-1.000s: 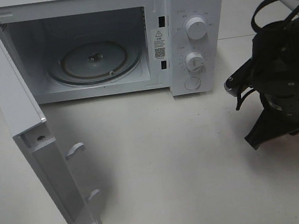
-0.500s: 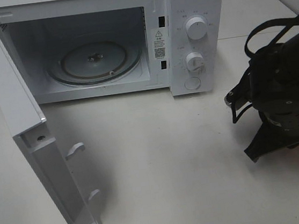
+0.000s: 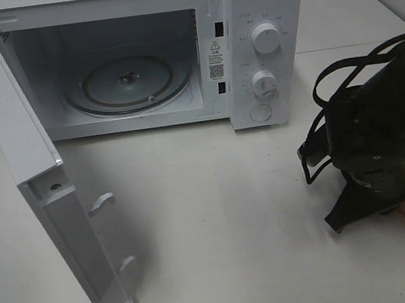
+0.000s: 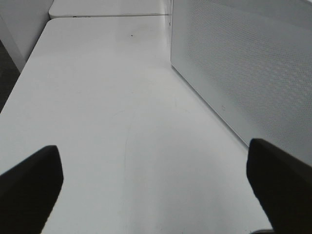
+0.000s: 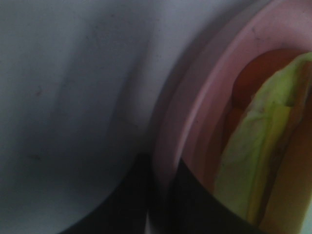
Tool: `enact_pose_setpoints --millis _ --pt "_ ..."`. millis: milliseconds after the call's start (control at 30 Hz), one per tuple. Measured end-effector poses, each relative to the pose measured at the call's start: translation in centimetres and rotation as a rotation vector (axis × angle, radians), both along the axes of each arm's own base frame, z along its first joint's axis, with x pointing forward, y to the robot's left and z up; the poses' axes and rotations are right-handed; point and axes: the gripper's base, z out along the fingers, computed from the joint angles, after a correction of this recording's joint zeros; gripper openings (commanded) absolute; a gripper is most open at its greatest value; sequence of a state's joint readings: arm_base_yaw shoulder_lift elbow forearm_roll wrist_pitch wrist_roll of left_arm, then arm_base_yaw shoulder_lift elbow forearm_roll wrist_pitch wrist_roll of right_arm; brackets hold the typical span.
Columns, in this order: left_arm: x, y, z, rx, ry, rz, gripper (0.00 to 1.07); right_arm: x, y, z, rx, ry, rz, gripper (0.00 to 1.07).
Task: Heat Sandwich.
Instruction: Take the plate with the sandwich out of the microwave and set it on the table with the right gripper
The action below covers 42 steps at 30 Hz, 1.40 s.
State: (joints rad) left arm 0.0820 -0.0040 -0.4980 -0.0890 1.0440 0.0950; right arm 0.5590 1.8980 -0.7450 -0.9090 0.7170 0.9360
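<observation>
White counter (image 3: 231, 214), microwave (image 3: 133, 57) open at upper left. Right fingers (image 5: 163, 195) pinch the pink plate (image 5: 195, 117) rim at lower right, sandwich (image 5: 253, 146) on it; left fingers (image 4: 29, 185) spread wide, empty, well apart.

We see a white microwave (image 3: 176, 52) at twelve o'clock on the pale table (image 3: 219, 230), its door (image 3: 38, 185) swung open toward nine, glass turntable (image 3: 129, 83) inside, two knobs (image 3: 266, 38) at its right.
</observation>
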Motion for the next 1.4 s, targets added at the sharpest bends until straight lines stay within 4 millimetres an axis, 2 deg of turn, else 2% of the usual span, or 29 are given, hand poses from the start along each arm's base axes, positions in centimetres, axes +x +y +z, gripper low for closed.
enact_pose_setpoints --millis 333,433,467,567,800,933,1033,1400 --pt "0.0 0.0 0.0 0.0 0.0 0.0 0.97 0.3 -0.1 0.1 -0.013 -0.028 0.017 0.18" --pt "0.0 0.0 0.0 0.0 0.0 0.0 0.97 0.2 -0.1 0.1 -0.013 -0.025 0.013 0.3" --pt "0.0 0.0 0.0 0.0 0.0 0.0 0.97 0.2 -0.1 0.1 -0.013 -0.025 0.013 0.3" --pt "0.0 0.0 0.0 0.0 0.0 0.0 0.97 0.1 0.0 0.0 -0.006 0.0 0.017 0.44" --pt "0.0 0.0 0.0 0.0 0.0 0.0 0.97 0.0 0.0 0.4 -0.005 0.008 0.03 0.56" --pt "0.0 0.0 0.0 0.0 0.0 0.0 0.97 0.0 -0.2 0.5 -0.017 0.008 0.024 0.71" --pt "0.0 0.0 0.0 0.0 0.0 0.0 0.97 0.0 -0.2 0.7 -0.025 0.006 0.021 0.75" --pt "0.0 0.0 0.0 0.0 0.0 0.0 0.97 -0.1 -0.2 1.1 -0.017 -0.002 0.011 0.76"
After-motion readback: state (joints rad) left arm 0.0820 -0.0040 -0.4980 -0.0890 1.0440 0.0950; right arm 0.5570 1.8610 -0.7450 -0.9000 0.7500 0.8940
